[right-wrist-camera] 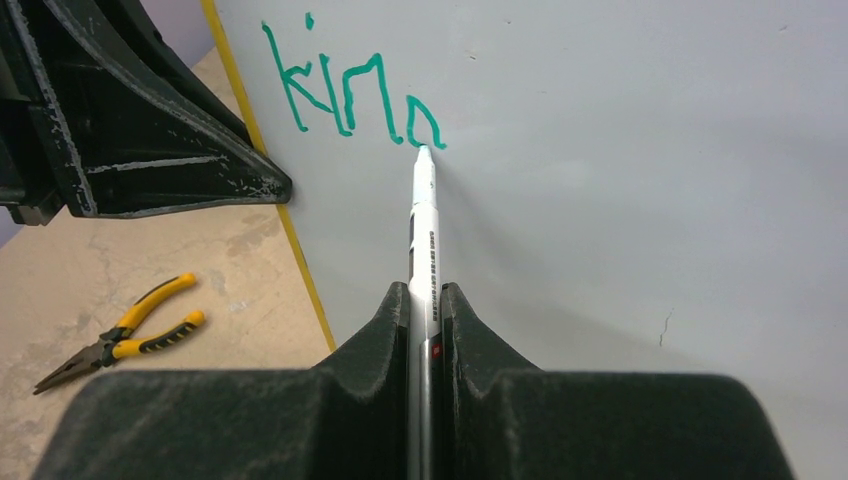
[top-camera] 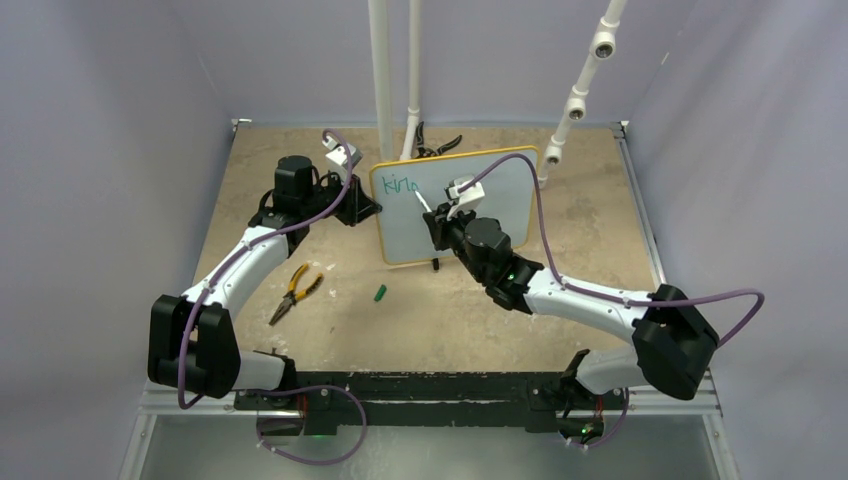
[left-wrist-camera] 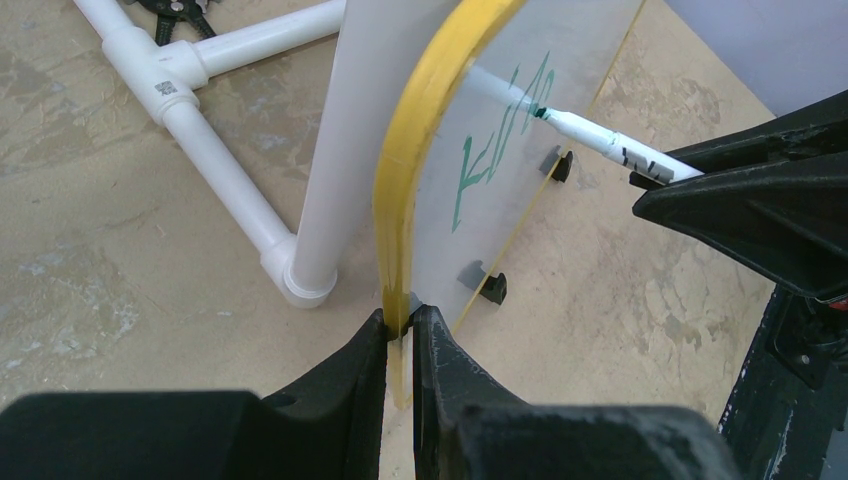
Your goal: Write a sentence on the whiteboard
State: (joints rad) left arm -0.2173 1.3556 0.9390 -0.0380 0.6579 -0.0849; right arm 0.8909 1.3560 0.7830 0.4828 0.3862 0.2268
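right tool (right-wrist-camera: 427, 297) presses marker (right-wrist-camera: 424, 215) to whiteboard (right-wrist-camera: 620, 200), left tool (left-wrist-camera: 400, 325) clamps it

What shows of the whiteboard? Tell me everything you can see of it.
The whiteboard is a small white rectangle, glossy, with a thin yellow frame and rounded corners. It stands on edge on small black feet on the tan table. The left gripper pinches its left edge. Teal lettering, "kin" and a stroke more, sits top left, where the marker held by the right gripper touches it.
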